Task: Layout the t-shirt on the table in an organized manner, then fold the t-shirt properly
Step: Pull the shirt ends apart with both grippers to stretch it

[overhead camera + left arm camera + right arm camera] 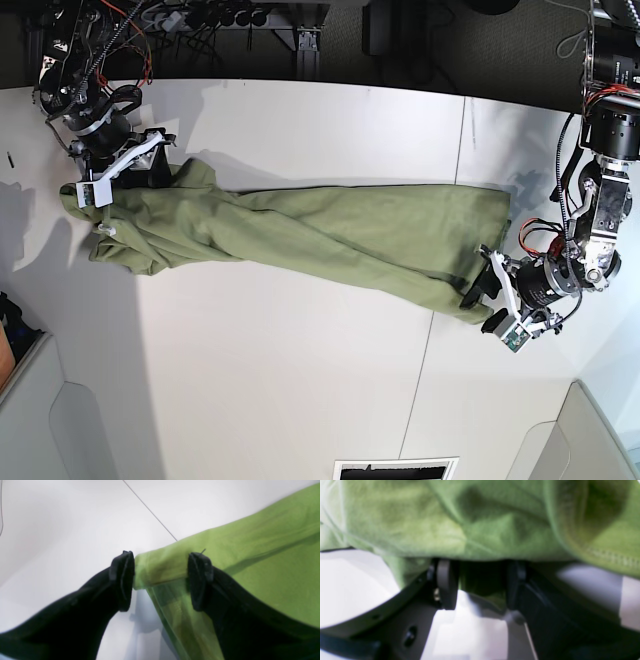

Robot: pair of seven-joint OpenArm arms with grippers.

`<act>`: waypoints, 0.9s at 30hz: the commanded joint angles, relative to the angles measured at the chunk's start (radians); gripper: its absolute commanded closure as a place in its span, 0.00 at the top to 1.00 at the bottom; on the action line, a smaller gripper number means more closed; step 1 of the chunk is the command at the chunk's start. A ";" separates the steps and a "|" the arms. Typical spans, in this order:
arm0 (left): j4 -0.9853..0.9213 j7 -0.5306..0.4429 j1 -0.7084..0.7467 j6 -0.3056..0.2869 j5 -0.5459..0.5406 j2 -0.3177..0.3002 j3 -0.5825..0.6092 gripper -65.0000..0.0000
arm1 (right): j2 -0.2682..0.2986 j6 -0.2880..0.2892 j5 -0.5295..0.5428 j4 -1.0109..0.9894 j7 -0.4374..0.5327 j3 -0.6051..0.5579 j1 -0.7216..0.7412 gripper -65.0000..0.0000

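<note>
Two tools are set at opposite ends of the t-shirt (320,240), which is stretched as a long rumpled band across the white bench (300,380). The left tool (160,577) is half-open around a corner fold, unclamped; the right tool (480,585) is half-parted under bunched cloth, its hold uncertain. Laying out appears in hand; spreading the bunched width flat is judged next.

Soft matt cloth t-shirt (320,235), smooth matt white table (300,380)
</note>
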 commanded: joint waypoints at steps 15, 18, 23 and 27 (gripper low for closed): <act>0.012 0.353 -0.046 0.183 -0.512 0.000 -0.201 0.57 | 0.008 -0.008 -0.025 0.002 -0.060 0.000 -0.016 0.45; 0.011 0.451 -0.037 0.180 -0.607 0.047 -0.296 0.57 | 0.008 -0.008 -0.024 0.002 -0.060 0.000 -0.018 0.45; -0.062 0.464 -0.026 0.234 -0.604 0.092 -0.314 0.57 | 0.008 -0.008 -0.025 0.002 -0.061 0.000 -0.018 0.45; -0.155 0.446 -0.027 0.241 -0.593 0.112 -0.314 0.57 | 0.008 -0.008 -0.026 0.002 -0.067 0.000 -0.018 0.45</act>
